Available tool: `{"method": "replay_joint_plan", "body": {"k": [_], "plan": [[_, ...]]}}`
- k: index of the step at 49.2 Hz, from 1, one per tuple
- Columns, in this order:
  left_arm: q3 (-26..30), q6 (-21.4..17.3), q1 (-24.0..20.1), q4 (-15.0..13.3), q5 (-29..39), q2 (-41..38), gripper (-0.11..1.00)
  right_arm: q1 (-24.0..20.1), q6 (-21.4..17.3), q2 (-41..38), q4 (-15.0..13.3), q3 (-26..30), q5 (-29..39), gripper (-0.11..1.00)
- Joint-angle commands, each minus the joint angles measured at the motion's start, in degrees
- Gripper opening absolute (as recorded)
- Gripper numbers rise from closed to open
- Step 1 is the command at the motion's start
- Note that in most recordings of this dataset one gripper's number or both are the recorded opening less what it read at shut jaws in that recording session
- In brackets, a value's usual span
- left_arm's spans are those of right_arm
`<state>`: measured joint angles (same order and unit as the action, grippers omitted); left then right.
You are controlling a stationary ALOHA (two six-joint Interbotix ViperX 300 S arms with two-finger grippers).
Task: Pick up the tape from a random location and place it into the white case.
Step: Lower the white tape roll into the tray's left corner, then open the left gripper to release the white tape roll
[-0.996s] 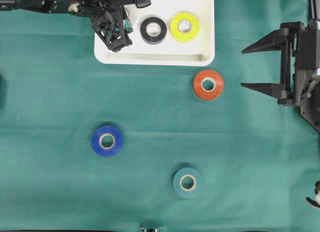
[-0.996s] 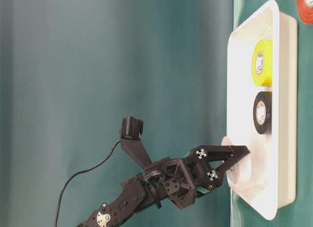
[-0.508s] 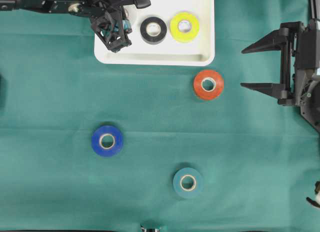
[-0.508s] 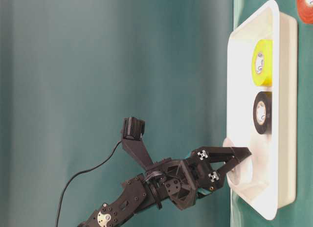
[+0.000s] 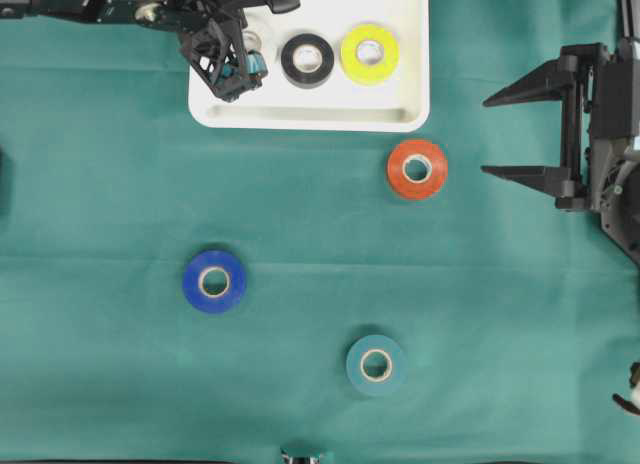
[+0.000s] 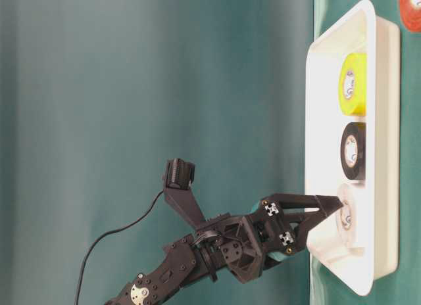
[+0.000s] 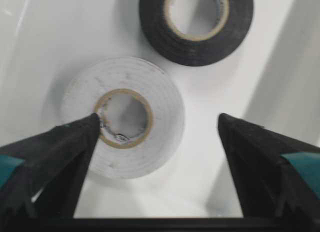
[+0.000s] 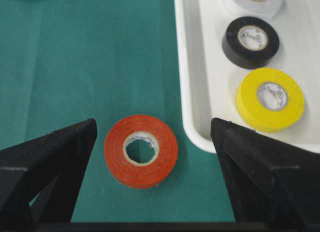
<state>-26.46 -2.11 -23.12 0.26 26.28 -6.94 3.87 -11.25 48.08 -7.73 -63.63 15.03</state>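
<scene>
The white tape roll [image 7: 122,117] lies flat on the floor of the white case [image 5: 320,116], at the case's left end in the overhead view, with the black tape roll [image 5: 307,60] just beside it and the yellow tape roll [image 5: 369,53] next along the same row. The left gripper [image 7: 157,127] hangs over the white roll with its jaws spread wide. In the left wrist view one fingertip [image 7: 87,127] overlaps the edge of the roll's cardboard core, though contact cannot be told, and the other stands clear of the roll on the far side, so the roll is not clamped.

Outside the case, on the green cloth [image 5: 120,184], the orange tape roll [image 5: 417,169] lies near the case's lower right corner. The right gripper [image 5: 520,134] sits level at the right edge of the overhead view, jaws wide apart and holding nothing; through the right wrist view the orange roll lies ahead between its two fingers, apart from both. The blue tape roll [image 5: 214,281] and the teal tape roll [image 5: 376,364] rest farther down the cloth, well apart from each other.
</scene>
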Motion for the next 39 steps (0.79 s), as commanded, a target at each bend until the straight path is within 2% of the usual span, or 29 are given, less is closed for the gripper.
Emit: {"method": "replay_joint_plan", "body": {"k": [1, 20, 39], "plan": [[0.70, 0.09, -0.09, -0.09, 0.26, 1.32, 1.00, 0.00, 0.00, -0.18, -0.09, 0.97, -0.26, 0.90], [2.72, -0.09, -0.09, -0.09, 4.92, 4.75, 1.00, 0.00, 0.00, -0.26, -0.09, 1.05, -0.26, 0.90], [10.02, -1.14, 0.00, -0.09, 17.14, 11.25, 1.00, 0.00, 0.00, -0.09, -0.09, 1.05, 0.44, 0.90]]}}
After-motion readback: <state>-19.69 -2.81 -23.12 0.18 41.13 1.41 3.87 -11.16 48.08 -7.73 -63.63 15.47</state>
